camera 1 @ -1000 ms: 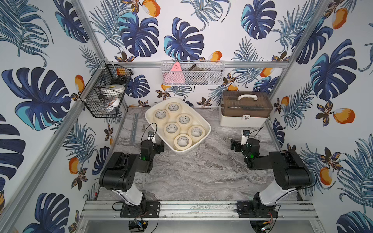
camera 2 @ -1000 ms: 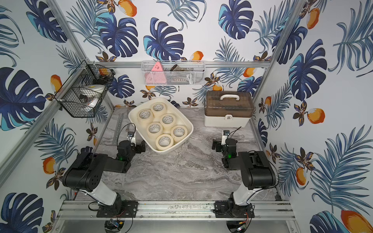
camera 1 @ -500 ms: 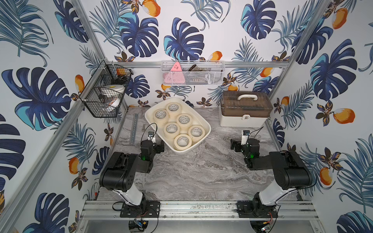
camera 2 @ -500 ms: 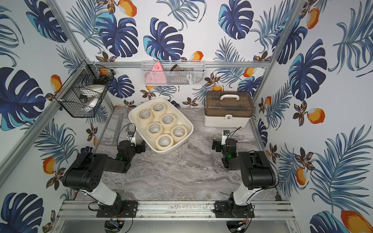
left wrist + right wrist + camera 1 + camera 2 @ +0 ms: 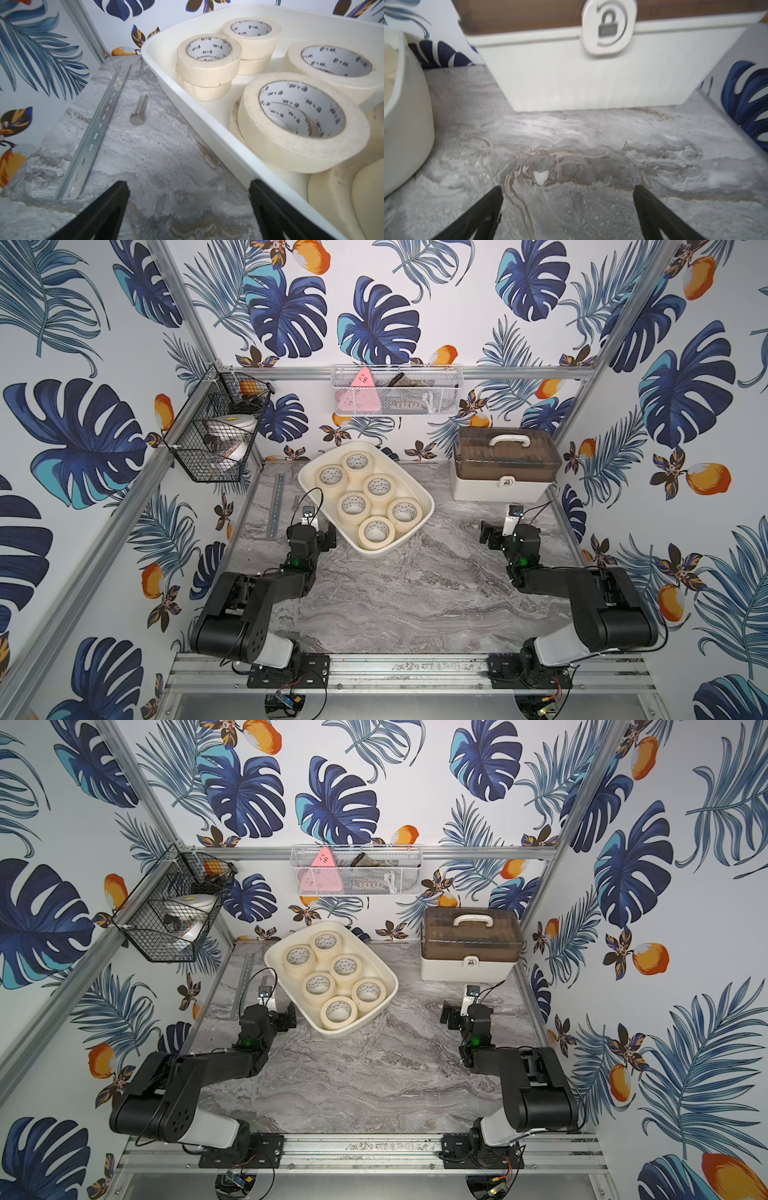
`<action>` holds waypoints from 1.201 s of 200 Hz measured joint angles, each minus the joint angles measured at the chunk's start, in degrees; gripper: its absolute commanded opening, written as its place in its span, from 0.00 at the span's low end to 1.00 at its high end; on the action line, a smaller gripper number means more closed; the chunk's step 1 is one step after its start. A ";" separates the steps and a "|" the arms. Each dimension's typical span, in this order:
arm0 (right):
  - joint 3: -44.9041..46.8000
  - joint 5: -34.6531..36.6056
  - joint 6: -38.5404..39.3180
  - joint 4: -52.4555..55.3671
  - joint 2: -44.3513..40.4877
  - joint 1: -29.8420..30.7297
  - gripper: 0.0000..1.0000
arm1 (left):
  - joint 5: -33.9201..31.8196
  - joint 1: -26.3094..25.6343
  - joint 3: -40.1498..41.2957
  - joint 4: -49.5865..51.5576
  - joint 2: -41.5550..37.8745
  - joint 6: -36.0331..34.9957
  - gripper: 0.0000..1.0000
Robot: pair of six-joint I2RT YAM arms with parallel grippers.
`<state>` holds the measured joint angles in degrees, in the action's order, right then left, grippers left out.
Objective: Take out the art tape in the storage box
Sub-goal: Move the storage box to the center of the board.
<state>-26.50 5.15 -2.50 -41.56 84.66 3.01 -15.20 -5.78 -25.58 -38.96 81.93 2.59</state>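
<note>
Art tape stacked 2 high shows only from left wrist; left end effector and right end effector released.

1. Art tape: I count six rolls on top, and the left wrist view shows a second roll under at least three.
2. Storage box: one.
3. Lidded case: one.
4. Baskets, two: black wire basket, white mesh basket.
5. One bolt, one metal rail.
6. Two tools: left tool, right tool.

Storage box: cream-white lidless tub, set diagonally. Art tape: cream rolls, flat in six stacks inside.
</note>
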 measured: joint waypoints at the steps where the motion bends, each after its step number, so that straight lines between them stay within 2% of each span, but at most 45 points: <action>1: -0.24 0.09 -0.11 0.39 -0.17 0.00 1.00 | -0.15 -0.04 -0.22 0.39 -0.15 0.15 0.99; 18: -7.13 2.91 -4.90 11.52 -4.09 0.00 1.00 | -2.23 -1.42 -6.45 9.31 -3.10 4.33 0.99; 40: -17.86 5.68 -13.35 29.18 -5.57 0.00 1.00 | -4.96 -1.62 -15.61 24.61 -5.42 14.53 0.99; 56: -23.08 5.11 -17.66 40.52 -5.79 -0.02 1.00 | -3.91 -1.68 -20.28 33.83 -5.51 21.46 0.99; 88: -24.85 -3.32 -21.79 56.15 -8.52 0.00 1.00 | 3.87 -1.75 -23.23 45.62 -3.87 29.31 0.99; 126: -25.40 -16.26 -23.93 65.09 -11.34 0.85 1.00 | 8.74 -1.75 -28.35 54.10 0.46 32.63 0.99; 158: -26.97 -21.64 -23.98 71.38 -12.85 2.45 1.00 | 10.91 -1.75 -30.60 58.40 3.65 33.51 0.89; 240: -29.40 -23.39 -23.54 80.24 -16.31 6.80 1.00 | 14.36 -1.75 -32.15 57.64 10.10 34.93 0.45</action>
<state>-55.90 -18.24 -26.04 38.68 68.36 9.80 -0.84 -7.53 -57.74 18.68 92.03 37.52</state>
